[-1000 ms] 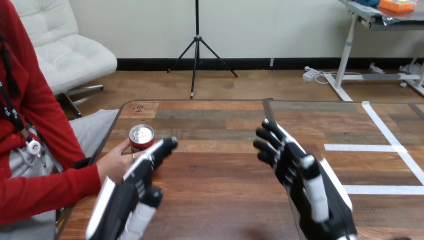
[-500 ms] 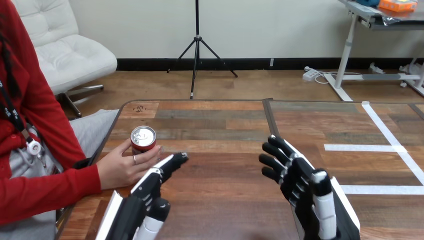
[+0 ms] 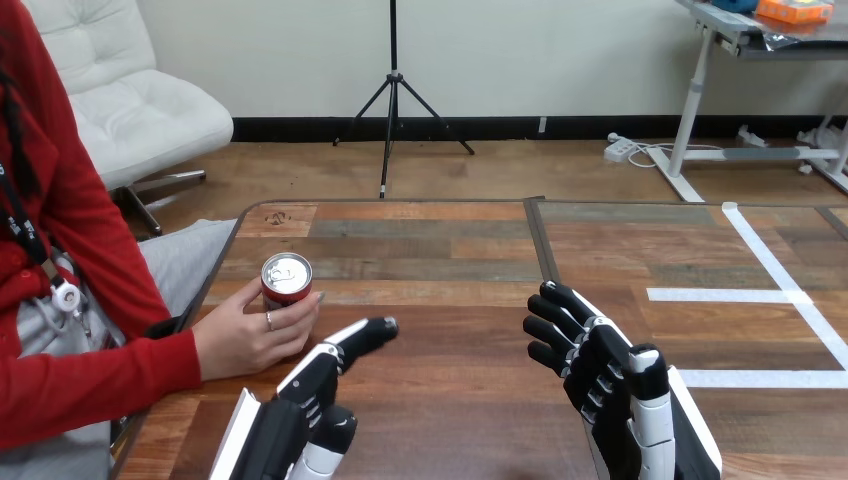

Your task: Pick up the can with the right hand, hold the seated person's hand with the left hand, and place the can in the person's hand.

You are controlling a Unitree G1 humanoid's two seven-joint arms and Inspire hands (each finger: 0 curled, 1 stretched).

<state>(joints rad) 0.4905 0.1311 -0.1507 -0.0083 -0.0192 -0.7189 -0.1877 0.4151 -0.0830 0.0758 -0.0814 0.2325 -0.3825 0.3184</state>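
Note:
A red can (image 3: 287, 280) with a silver top stands upright in the person's hand (image 3: 250, 335), which rests on the table's left edge with its fingers round the can's base. My left hand (image 3: 310, 400) lies just right of that hand, apart from it, fingers straight and pointing up-right. My right hand (image 3: 600, 375) hovers over the table's middle right, open, fingers relaxed and spread, holding nothing.
The wooden table (image 3: 450, 250) stretches ahead, with white tape lines (image 3: 780, 295) on its right part. The person's red sleeve (image 3: 90, 385) lies along the left edge.
Both my hands have drawn back toward me. My left hand has moved right, away from the person's hand and the can. The can stays in the person's hand.

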